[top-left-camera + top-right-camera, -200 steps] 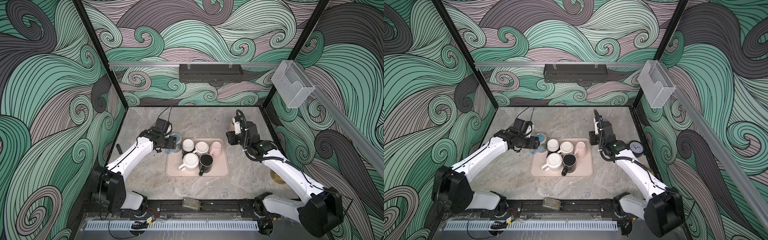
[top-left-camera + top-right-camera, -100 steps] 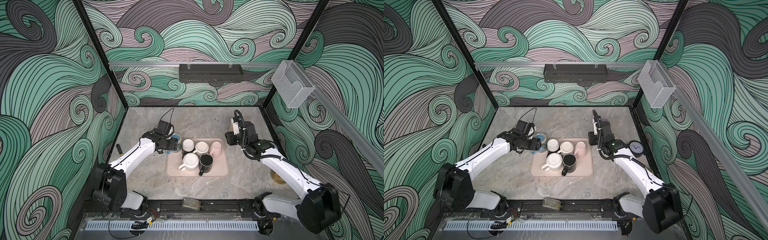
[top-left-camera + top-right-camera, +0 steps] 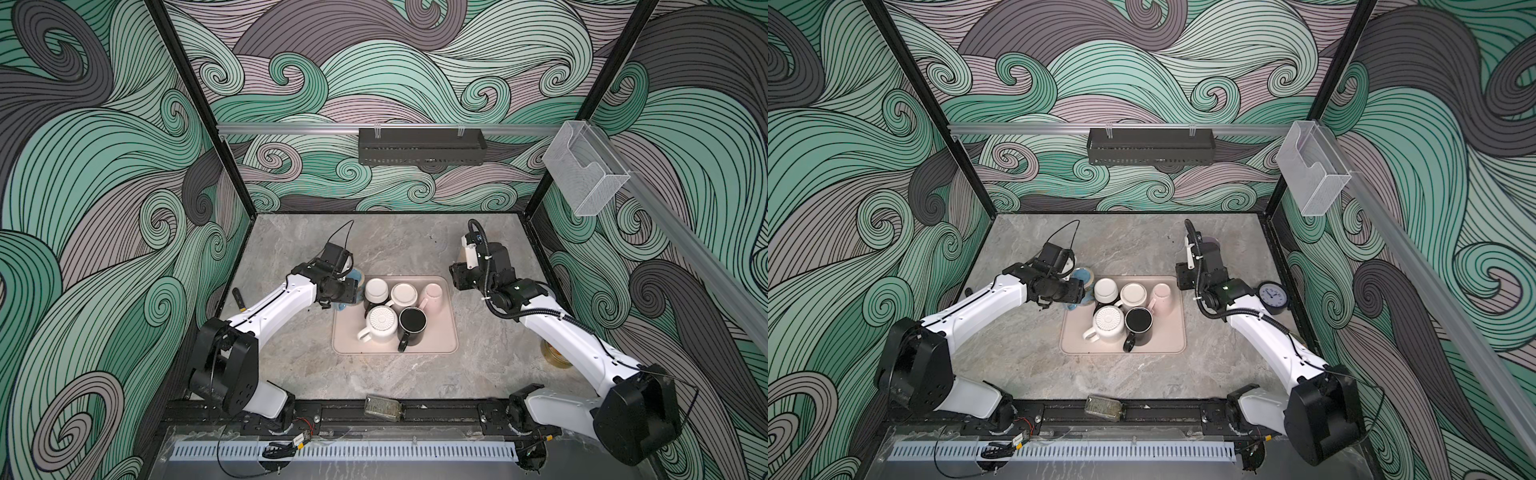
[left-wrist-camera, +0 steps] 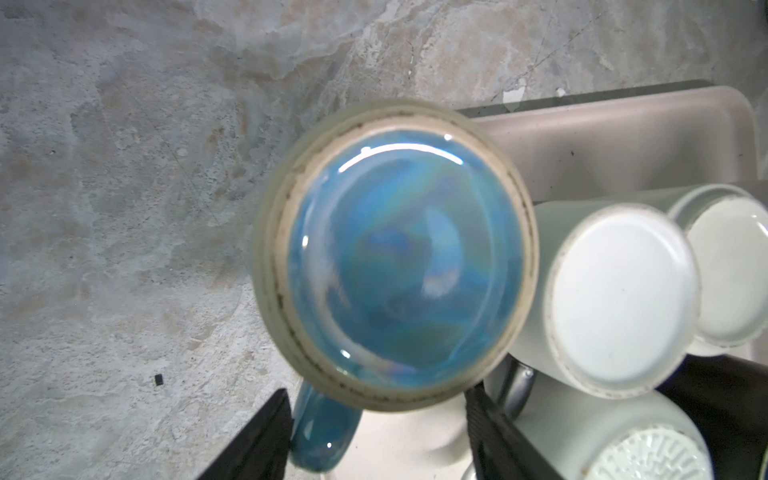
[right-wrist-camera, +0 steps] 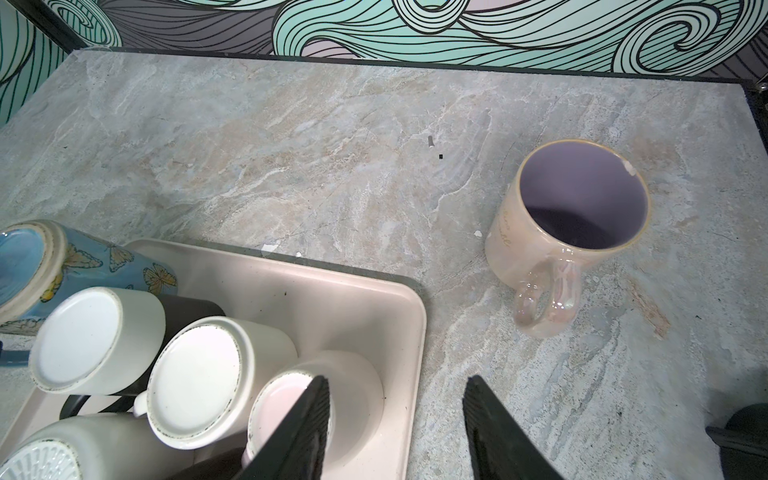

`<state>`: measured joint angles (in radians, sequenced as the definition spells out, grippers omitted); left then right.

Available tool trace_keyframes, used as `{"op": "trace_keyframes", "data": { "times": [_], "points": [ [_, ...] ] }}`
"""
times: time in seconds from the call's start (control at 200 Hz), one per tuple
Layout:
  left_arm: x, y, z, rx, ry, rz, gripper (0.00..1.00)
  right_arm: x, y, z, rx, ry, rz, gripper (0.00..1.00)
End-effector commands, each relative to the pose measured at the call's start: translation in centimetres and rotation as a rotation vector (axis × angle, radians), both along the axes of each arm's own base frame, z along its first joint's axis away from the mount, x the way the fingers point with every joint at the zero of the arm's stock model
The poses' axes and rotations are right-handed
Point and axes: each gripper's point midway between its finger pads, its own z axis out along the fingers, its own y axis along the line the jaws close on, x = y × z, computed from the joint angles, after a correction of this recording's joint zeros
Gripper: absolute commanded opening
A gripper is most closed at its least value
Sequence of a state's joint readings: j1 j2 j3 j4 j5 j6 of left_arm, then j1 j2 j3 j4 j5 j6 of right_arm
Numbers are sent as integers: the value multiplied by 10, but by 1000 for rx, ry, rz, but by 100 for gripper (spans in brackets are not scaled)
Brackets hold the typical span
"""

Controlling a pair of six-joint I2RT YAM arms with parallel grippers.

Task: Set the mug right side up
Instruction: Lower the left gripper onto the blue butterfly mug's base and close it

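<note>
The mug (image 4: pixel 399 257) is blue with butterflies and stands upside down, tilted, at the tray's far left corner; it shows in both top views (image 3: pixel 358 277) (image 3: pixel 1082 275) and in the right wrist view (image 5: pixel 87 266). Its glossy base faces the left wrist camera. My left gripper (image 4: pixel 380 415) is open, with the mug's blue handle (image 4: pixel 322 432) between its jaws, right against one finger (image 4: pixel 266 440) and well clear of the other. In both top views this gripper (image 3: pixel 351 291) (image 3: pixel 1079 291) sits on the mug's left side. My right gripper (image 5: pixel 397 386) (image 3: pixel 456 282) is open and empty above the tray's far right corner.
The pink tray (image 3: pixel 451 332) holds two white mugs (image 3: pixel 376 290) (image 3: pixel 404 295) and a pink mug (image 3: pixel 432 295) upside down, plus a ribbed white mug (image 3: pixel 382 322) and a black mug (image 3: pixel 412 323). A cream mug (image 5: pixel 577 216) stands upright on the table behind it. A clock (image 3: pixel 1271 297) is at the right.
My left gripper has moved in on the blue mug and its jaws have narrowed. The right arm has barely moved.
</note>
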<state>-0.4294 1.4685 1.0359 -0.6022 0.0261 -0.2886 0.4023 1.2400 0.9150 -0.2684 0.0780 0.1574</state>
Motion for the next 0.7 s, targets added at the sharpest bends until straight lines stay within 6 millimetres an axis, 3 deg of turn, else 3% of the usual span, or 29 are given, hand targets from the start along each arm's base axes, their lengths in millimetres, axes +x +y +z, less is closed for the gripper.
{"op": "trace_keyframes", "data": {
  "times": [0.0, 0.23, 0.695],
  "points": [
    [-1, -7, -5, -9, 18, -7, 64, 1, 3, -6, 0, 5, 7, 53],
    [6, -4, -9, 29, 15, 5, 64, 3, 4, -9, 0, 9, 9, 53],
    [16, -1, -19, 96, 29, 18, 52, 3, 4, -13, 4, 17, 3, 53]
  ]
}}
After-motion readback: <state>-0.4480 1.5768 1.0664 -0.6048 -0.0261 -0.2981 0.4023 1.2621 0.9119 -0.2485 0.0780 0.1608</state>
